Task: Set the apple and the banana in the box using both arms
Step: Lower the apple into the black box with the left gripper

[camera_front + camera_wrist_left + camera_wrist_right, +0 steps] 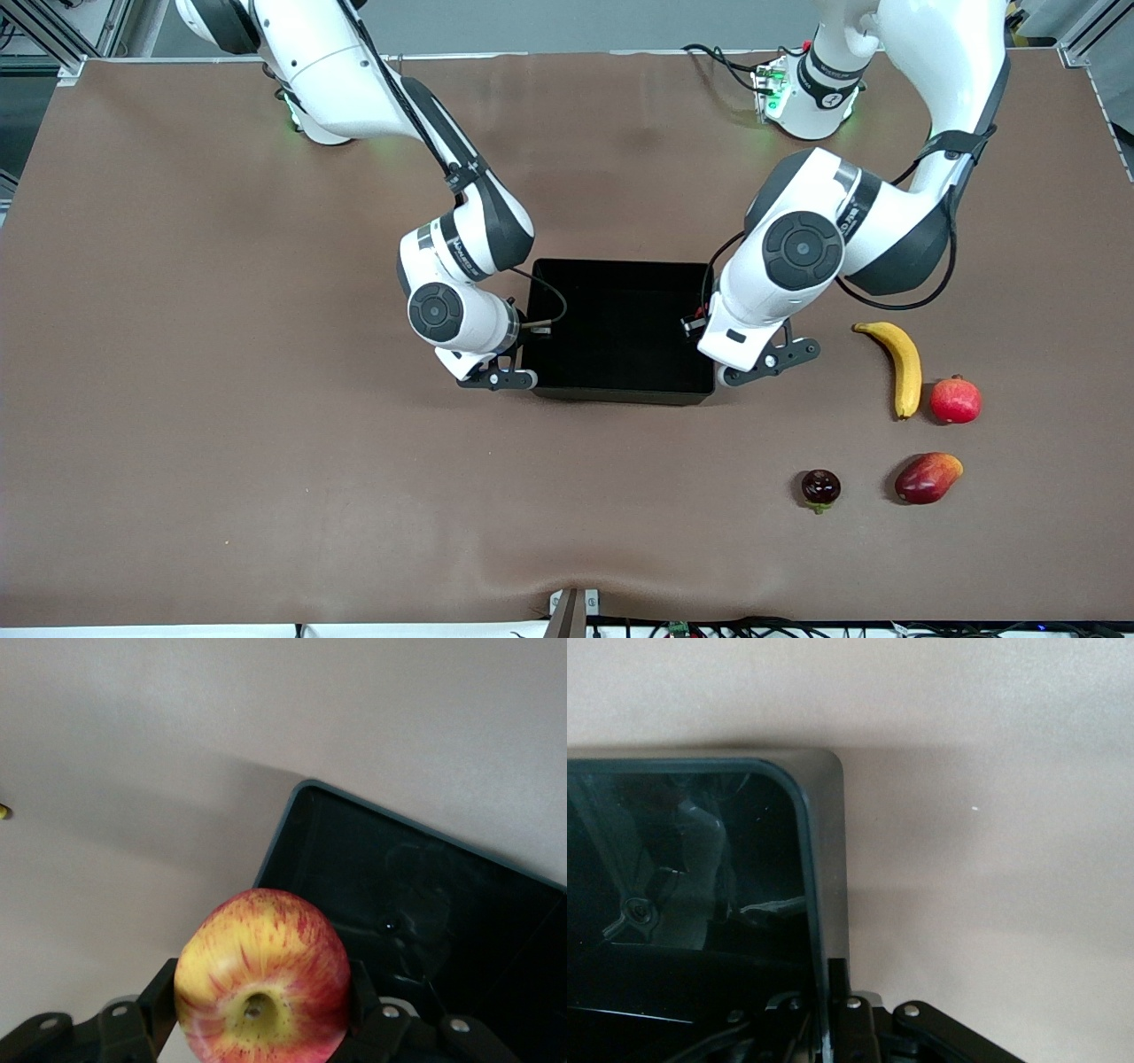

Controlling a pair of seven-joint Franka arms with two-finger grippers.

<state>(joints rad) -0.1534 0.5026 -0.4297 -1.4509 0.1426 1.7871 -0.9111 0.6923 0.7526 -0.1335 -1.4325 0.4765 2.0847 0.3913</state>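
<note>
The apple, red with yellow streaks, sits between the black fingers of my left gripper, which is shut on it. It hangs over the rim of the black box at the left arm's end. In the front view the left arm's hand hides the apple. My right gripper is shut on the box's wall at the right arm's end. The box stands mid-table with nothing in it. The yellow banana lies on the table toward the left arm's end.
A round red fruit with a crown tip lies beside the banana. A red-orange mango-like fruit and a small dark fruit lie nearer the front camera. Brown cloth covers the table.
</note>
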